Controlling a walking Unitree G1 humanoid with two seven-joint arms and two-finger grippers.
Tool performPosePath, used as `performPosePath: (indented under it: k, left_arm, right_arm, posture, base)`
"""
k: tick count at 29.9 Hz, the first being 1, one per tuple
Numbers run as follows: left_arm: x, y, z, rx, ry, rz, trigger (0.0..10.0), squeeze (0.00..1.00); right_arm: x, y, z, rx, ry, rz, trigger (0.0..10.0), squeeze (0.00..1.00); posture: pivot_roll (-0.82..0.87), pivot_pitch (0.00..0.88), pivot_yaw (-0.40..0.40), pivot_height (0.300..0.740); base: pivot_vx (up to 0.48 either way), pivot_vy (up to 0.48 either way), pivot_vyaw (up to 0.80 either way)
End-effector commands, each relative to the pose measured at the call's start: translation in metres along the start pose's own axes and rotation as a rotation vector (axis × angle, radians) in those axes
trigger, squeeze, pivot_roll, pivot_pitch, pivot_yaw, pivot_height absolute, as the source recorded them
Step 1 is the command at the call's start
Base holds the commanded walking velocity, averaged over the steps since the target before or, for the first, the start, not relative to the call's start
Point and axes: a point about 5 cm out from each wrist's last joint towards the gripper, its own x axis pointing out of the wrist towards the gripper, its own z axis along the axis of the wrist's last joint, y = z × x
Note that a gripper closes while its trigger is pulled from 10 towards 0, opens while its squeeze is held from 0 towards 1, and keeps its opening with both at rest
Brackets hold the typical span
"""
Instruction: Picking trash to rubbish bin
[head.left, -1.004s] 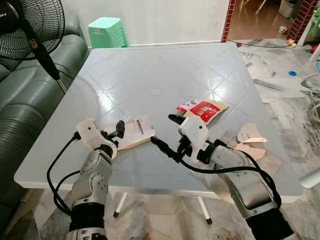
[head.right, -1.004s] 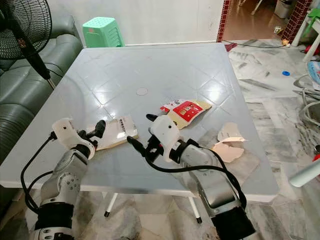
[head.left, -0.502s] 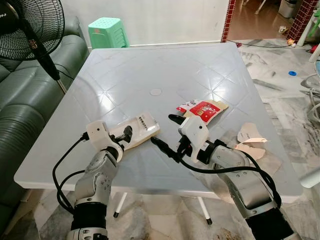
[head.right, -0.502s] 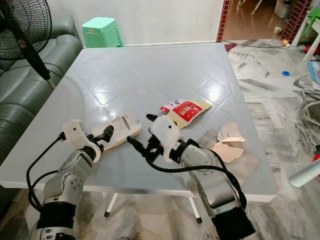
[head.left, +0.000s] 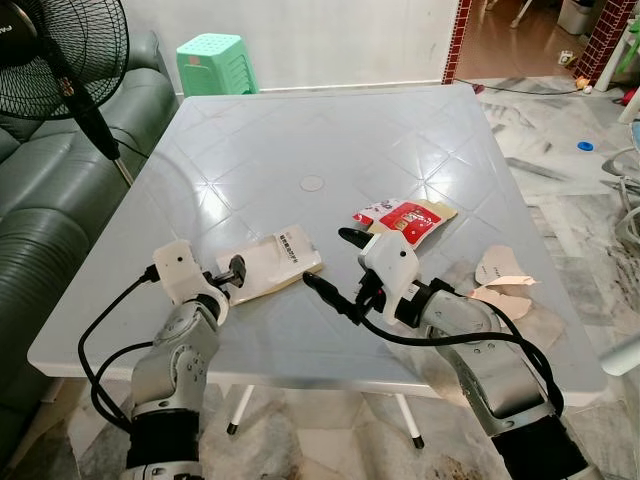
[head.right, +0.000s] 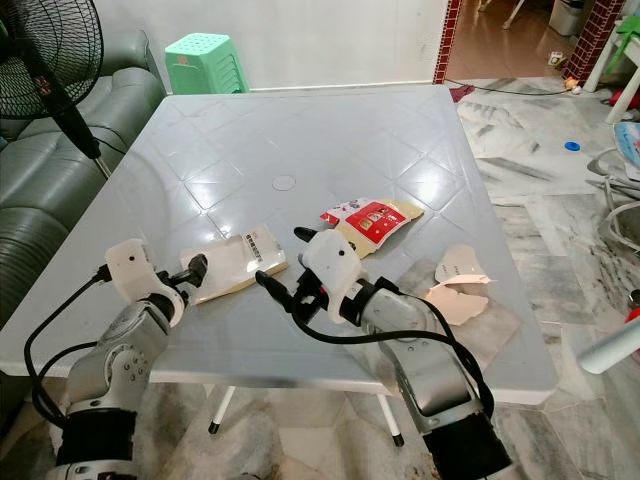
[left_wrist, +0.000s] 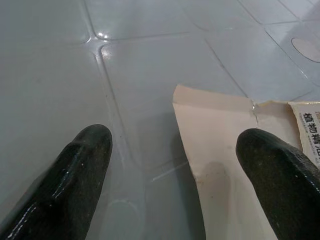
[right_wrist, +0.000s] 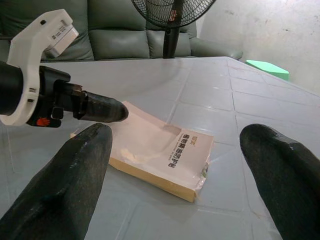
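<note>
I see a grey table (head.left: 300, 140), a green stool (head.left: 215, 62) beyond it, a fan (head.left: 60, 50) and dark sofa (head.left: 40, 190) alongside, tiled floor (head.left: 560, 170).

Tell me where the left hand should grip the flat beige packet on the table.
Probably the packet's torn near-left edge, coming in low from the robot's left. The packet lies flat on the table, so the thin edge is the only purchase. The left hand is open, already straddling that edge, one finger over the packet.
</note>
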Motion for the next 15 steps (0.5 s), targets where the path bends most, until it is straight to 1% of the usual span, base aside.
performPosePath:
  k: [1, 4, 6, 9, 15]
  left_arm:
    - [0.0, -0.004, -0.004, -0.031, 0.023, -0.022, 10.0, 0.0]
    - [0.003, -0.014, -0.007, -0.084, 0.036, -0.071, 10.0, 0.0]
    - [0.004, -0.018, -0.008, -0.099, 0.038, -0.089, 10.0, 0.0]
    - [0.007, -0.027, -0.007, -0.092, 0.04, -0.11, 10.0, 0.0]
    - [0.009, -0.03, -0.012, -0.083, 0.064, -0.119, 10.0, 0.0]
  right_arm:
    - [0.002, -0.002, 0.002, -0.013, -0.007, -0.006, 10.0, 0.13]
    - [0.002, -0.002, 0.003, -0.013, -0.01, -0.007, 10.0, 0.13]
    - [0.002, -0.003, 0.004, -0.014, -0.01, -0.009, 10.0, 0.13]
    - [0.001, -0.004, 0.003, -0.016, -0.009, -0.012, 10.0, 0.13]
    - [0.001, -0.003, 0.003, -0.016, -0.008, -0.016, 10.0, 0.12]
  posture:
    - [-0.03, 0.045, 0.059, 0.74]
    - [-0.03, 0.043, 0.059, 0.74]
    - [-0.03, 0.043, 0.059, 0.74]
    - [-0.03, 0.043, 0.059, 0.74]
    - [-0.04, 0.048, 0.063, 0.74]
  base:
    - [0.0, 0.0, 0.0]
    - [0.0, 0.0, 0.0]
    - [0.0, 0.0, 0.0]
    - [0.0, 0.0, 0.0]
    - [0.0, 0.0, 0.0]
